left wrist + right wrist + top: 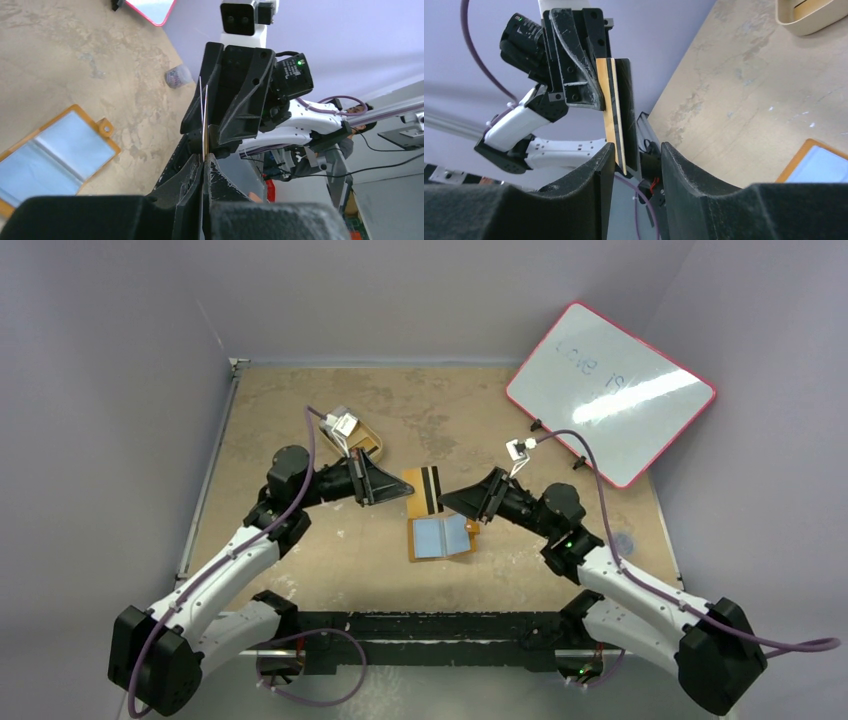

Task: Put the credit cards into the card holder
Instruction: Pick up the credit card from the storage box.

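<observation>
The left hand (385, 483) is clenched on a gold-brown card (428, 490); the right hand (455, 502), closing, straddles it. The card holder (440, 538) lies open on the tabletop (450, 410).

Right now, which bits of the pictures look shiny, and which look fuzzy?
Top view: a bright white streak of glare lies across the whiteboard and washes out some of the writing. Left wrist view: the left claw is fuzzy along the bottom because it is too close to the camera. Right wrist view: the right claw looks soft too, while the gold card is sharper.
</observation>
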